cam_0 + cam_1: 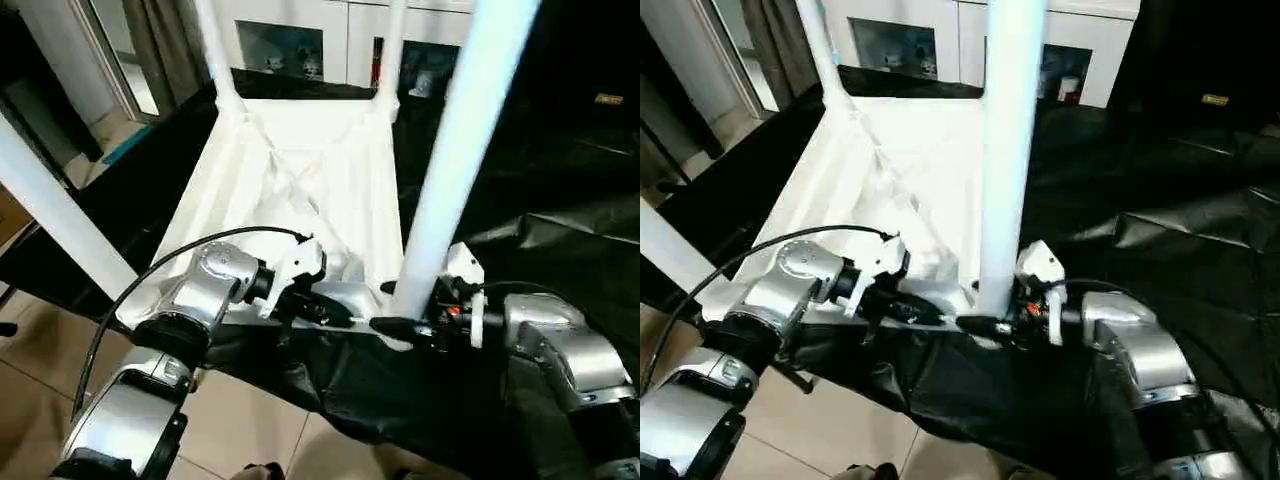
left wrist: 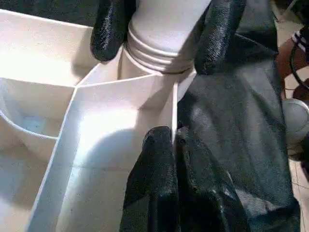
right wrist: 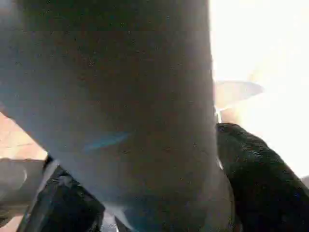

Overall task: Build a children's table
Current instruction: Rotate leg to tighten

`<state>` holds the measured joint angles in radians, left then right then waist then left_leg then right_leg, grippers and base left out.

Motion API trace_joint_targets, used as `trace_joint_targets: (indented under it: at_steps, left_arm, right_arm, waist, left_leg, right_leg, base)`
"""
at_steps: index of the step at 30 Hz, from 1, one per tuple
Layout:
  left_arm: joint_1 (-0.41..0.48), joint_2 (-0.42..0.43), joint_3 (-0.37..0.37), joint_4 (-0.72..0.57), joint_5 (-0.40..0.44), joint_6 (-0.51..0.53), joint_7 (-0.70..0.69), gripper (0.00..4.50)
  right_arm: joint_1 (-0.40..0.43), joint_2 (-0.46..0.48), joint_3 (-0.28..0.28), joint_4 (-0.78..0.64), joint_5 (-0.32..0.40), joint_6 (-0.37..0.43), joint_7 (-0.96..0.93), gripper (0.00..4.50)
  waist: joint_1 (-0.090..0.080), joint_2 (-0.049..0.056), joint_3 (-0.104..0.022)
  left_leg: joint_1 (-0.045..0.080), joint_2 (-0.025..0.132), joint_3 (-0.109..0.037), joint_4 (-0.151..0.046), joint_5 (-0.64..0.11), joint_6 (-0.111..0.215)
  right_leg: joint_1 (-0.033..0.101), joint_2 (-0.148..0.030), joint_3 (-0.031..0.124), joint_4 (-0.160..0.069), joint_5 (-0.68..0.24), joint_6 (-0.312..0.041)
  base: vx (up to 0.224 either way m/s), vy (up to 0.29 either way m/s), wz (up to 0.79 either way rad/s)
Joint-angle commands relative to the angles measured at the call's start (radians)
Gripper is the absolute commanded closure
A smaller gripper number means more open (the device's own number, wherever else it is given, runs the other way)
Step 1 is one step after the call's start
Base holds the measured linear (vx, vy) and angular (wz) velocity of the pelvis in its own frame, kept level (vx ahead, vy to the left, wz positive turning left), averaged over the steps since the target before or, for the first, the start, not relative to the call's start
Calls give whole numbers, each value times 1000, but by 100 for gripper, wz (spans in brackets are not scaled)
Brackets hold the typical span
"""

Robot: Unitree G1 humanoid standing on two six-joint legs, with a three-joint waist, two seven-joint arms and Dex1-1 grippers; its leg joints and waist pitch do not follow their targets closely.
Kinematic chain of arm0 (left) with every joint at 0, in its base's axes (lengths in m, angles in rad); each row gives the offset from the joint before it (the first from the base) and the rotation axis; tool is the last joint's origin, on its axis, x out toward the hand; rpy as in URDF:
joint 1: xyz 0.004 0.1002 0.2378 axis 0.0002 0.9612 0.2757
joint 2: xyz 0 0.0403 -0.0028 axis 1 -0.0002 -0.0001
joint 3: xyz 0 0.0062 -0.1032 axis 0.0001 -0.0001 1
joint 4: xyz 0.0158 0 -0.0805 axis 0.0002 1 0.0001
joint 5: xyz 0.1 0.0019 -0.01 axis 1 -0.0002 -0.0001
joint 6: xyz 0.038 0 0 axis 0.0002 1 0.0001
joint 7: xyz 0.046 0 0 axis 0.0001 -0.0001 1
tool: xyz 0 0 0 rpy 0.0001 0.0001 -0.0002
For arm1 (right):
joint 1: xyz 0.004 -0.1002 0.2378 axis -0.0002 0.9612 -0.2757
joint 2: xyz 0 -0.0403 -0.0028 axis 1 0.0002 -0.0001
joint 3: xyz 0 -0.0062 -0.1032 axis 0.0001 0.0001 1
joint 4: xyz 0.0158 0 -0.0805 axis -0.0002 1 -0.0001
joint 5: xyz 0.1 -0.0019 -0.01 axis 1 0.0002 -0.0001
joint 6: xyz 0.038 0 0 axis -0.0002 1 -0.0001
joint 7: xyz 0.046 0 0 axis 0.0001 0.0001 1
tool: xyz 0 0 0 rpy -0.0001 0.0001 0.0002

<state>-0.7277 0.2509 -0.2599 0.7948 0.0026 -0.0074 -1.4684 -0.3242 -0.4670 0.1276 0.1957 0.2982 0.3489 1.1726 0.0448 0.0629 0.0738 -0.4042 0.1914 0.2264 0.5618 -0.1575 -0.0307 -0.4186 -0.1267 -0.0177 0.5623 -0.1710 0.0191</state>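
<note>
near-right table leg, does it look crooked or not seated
Somewhat. The near-right leg leans off vertical in the head views. In the left wrist view its ribbed end still shows above the corner socket, so it does not look fully seated. The right tool grips its base.

One white table top (image 1: 300, 170) lies upside down, ribs up. Four white tube legs stand from it: one (image 1: 455, 150) rising just between the fingers of the right hand (image 1: 400, 325), one (image 1: 55, 215) out beyond the left hand's (image 1: 300, 305) outer side, and two at the far corners, well ahead of both hands, one (image 1: 215, 50) on the left hand's side and one (image 1: 390, 50) on the right hand's side. Two hands are at the near edge. One black sheet (image 1: 560, 200) spreads under the top. One white cabinet (image 1: 330, 30) stands beyond, with two dark glass panels visible in the head views.
</note>
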Motion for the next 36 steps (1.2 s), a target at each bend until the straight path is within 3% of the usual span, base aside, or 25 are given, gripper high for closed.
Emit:
trace_joint_targets:
  at_steps: [1, 9, 15, 16, 20, 23, 24, 27, 28, 30, 34, 36]
  left_arm:
    - [9, -5, -15, -20, -11, 2, -25, 450]
    - [7, -39, 6, -14, -15, 6, 64, 450]
    - [-29, -107, 51, 47, 6, -1, 298, 450]
    - [-37, -122, 56, 58, 12, 2, 341, 450]
    - [-69, -207, 75, 101, 32, 20, 554, 450]
    - [-78, -249, 75, 114, 42, 17, 641, 450]
    - [-82, -266, 73, 121, 49, 12, 667, 450]
    - [-85, -291, 69, 130, 56, 4, 682, 450]
    - [-87, -296, 67, 132, 57, 0, 676, 450]
    - [-87, -294, 66, 135, 55, -2, 666, 450]
    - [-85, -250, 48, 136, 60, -12, 585, 450]
    - [-77, -201, 33, 125, 59, -15, 486, 450]
  right_arm:
    - [-5, -2, 8, -17, 14, 15, 9, 159]
    - [47, 46, 6, -45, 12, 23, -67, 176]
    - [43, 168, -28, 49, -90, -7, -370, 178]
    - [37, 192, -37, 70, -104, -9, -426, 178]
    - [-10, 309, -110, 157, -134, 5, -703, 179]
    - [-33, 350, -117, 184, -150, -6, -773, 179]
    - [-42, 362, -104, 192, -163, -23, -775, 179]
    - [-54, 386, -87, 188, -156, -55, -743, 179]
    - [-58, 395, -82, 179, -145, -64, -718, 130]
    - [-61, 395, -73, 164, -129, -66, -690, 119]
    - [-46, 328, -9, 123, -158, -94, -595, 82]
    - [-16, 267, 9, 64, -114, -66, -469, 82]
  waist:
    - [0, -16, -60]
    - [0, -21, -61]
    - [-17, -25, -51]
    - [-22, -28, -51]
    - [-37, -21, -49]
    - [-44, -22, -49]
    - [-43, -17, -48]
    - [-44, -22, -49]
    - [-43, -20, -48]
    - [-42, -22, -50]
    - [-40, -22, -51]
    - [-35, -25, -55]
  left_leg:
    - [33, 34, -13, -56, -197, 118]
    - [32, 33, -14, -56, -193, 114]
    - [31, 29, -18, -68, -292, 60]
    - [34, 27, -21, -70, -323, 35]
    - [38, 24, -27, -77, -394, -3]
    - [39, 22, -29, -78, -415, -6]
    - [38, 23, -30, -79, -413, -3]
    - [34, 21, -29, -78, -404, 8]
    - [33, 21, -28, -78, -398, 18]
    - [31, 21, -27, -78, -386, 31]
    - [29, 23, -26, -77, -359, 44]
    - [28, 22, -27, -75, -340, 53]
  right_leg:
    - [46, -6, 2, -39, -70, -291]
    - [44, -5, 3, -41, -87, -279]
    - [34, -8, 6, -61, -285, -223]
    - [30, -8, 6, -68, -347, -198]
    - [22, -5, 5, -80, -438, -147]
    - [18, -3, 4, -86, -457, -130]
    - [18, -3, 4, -87, -448, -125]
    - [20, -2, 4, -87, -425, -120]
    - [20, -3, 5, -88, -416, -123]
    - [22, -2, 4, -85, -397, -128]
    - [25, -3, 5, -81, -357, -141]
    - [33, -4, 4, -79, -340, -143]
  base:
    - [0, 0, 0]
    - [0, 0, 0]
    - [0, 0, 0]
    - [0, 0, 0]
    - [0, 0, 0]
    - [0, 0, 0]
    - [0, 0, 0]
    - [0, 0, 0]
    - [0, 0, 0]
    - [0, 0, 0]
    - [0, 0, 0]
    - [0, 0, 0]
